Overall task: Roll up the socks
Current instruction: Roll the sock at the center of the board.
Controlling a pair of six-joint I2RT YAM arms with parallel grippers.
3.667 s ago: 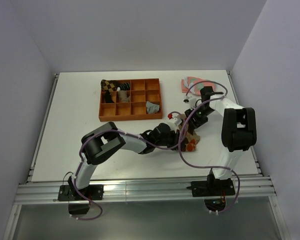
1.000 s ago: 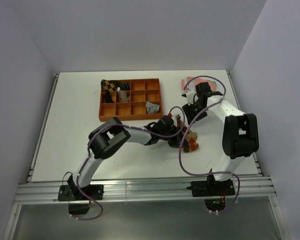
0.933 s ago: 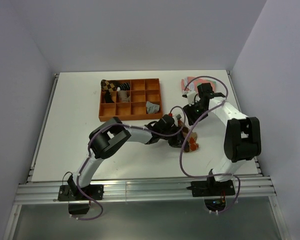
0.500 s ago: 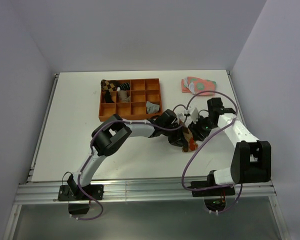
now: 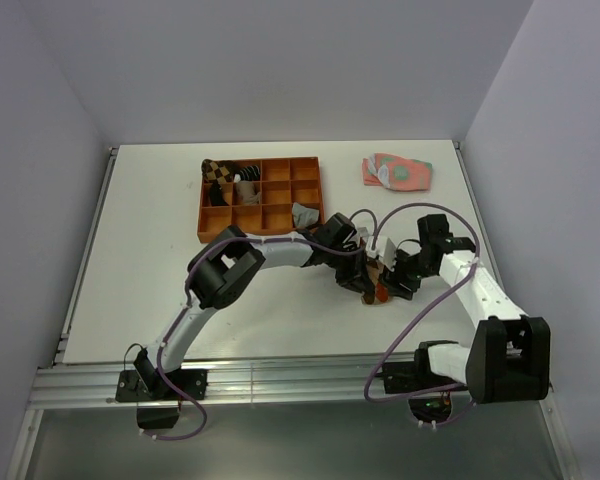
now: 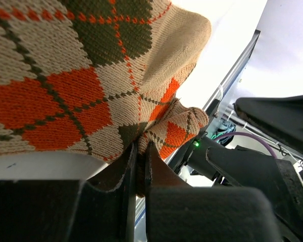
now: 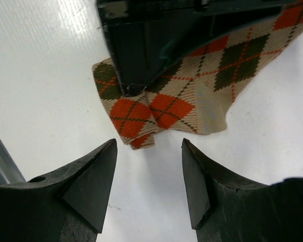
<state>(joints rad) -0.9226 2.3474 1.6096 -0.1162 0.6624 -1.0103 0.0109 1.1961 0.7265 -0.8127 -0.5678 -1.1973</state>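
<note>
Though bunched, sock [image 6: 65,75] between left jaws

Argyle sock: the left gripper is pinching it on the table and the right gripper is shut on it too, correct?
Not quite. The right gripper is open, its fingers spread apart and clear of the argyle sock, holding nothing, as the right wrist view shows. The left gripper is indeed pinching the fabric.
</note>
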